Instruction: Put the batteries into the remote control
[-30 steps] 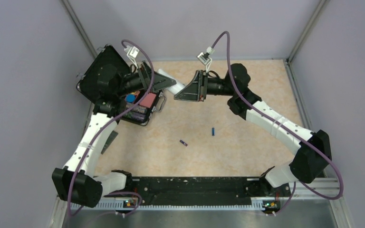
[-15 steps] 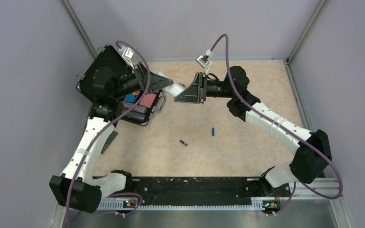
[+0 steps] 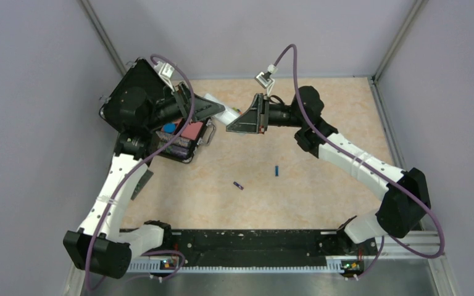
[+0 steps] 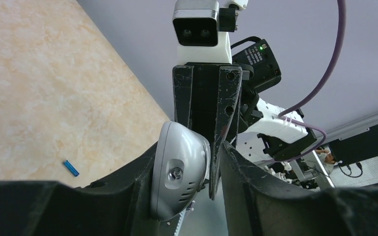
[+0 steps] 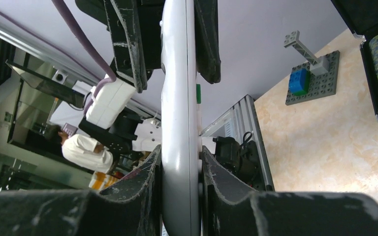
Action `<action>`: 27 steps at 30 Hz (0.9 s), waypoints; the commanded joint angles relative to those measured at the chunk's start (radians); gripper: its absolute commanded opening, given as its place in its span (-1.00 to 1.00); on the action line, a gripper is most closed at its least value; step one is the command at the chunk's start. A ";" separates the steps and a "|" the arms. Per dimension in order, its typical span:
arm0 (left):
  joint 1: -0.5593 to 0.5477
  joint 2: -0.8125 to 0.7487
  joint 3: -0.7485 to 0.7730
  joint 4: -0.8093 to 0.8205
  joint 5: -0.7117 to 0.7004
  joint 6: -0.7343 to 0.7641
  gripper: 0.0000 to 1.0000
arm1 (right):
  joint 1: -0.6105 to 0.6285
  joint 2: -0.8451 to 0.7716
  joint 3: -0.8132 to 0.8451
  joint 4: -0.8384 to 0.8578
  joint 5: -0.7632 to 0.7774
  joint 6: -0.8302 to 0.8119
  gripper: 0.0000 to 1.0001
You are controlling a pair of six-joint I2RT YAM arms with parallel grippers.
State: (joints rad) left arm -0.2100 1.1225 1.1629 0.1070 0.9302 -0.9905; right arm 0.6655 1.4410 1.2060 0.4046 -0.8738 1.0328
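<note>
Top cam looks down on the tabletop (image 3: 321,197) from the near side; wrist cams face each other, close on the remote (image 5: 179,123).

Left elbow (image 3: 95,254): lower in the top view than a second ago. It has swung out toward the near-left corner, most of the move in the first half second. The left forearm (image 3: 114,185) stands steeper for it.

Left wrist rolled a little. Its camera plug (image 3: 165,69) and the cable loop (image 3: 185,86) sit further left than before.

Left gripper (image 3: 217,110) barely moved, and the remote (image 3: 228,115) stayed in the right gripper.

Right gripper (image 3: 229,125) barely moved. The right plug (image 3: 263,78) sits a touch lower, with the right wrist eased down and left.
</note>
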 commanded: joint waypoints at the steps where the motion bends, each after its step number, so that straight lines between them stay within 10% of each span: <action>1: 0.001 -0.036 0.016 0.006 0.012 0.039 -0.08 | 0.004 -0.009 -0.004 0.062 0.020 0.029 -0.93; 9: 0.002 -0.036 0.026 -0.016 0.014 0.056 -1.00 | 0.003 -0.007 -0.026 0.085 0.031 0.050 -0.81; 16: 0.003 -0.056 0.030 -0.082 -0.056 0.121 -1.00 | 0.002 -0.121 -0.078 -0.059 0.250 -0.086 0.87; 22: 0.003 -0.097 0.005 -0.127 -0.181 0.219 -1.00 | -0.001 -0.276 -0.085 -0.258 0.514 -0.188 0.89; 27: 0.003 -0.115 -0.037 -0.074 -0.238 0.231 -1.00 | 0.000 -0.319 -0.041 -0.375 0.613 -0.162 0.45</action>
State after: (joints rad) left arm -0.2100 1.0359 1.1492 -0.0334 0.7658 -0.8047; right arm 0.6662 1.1503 1.1065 0.1471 -0.4030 0.8871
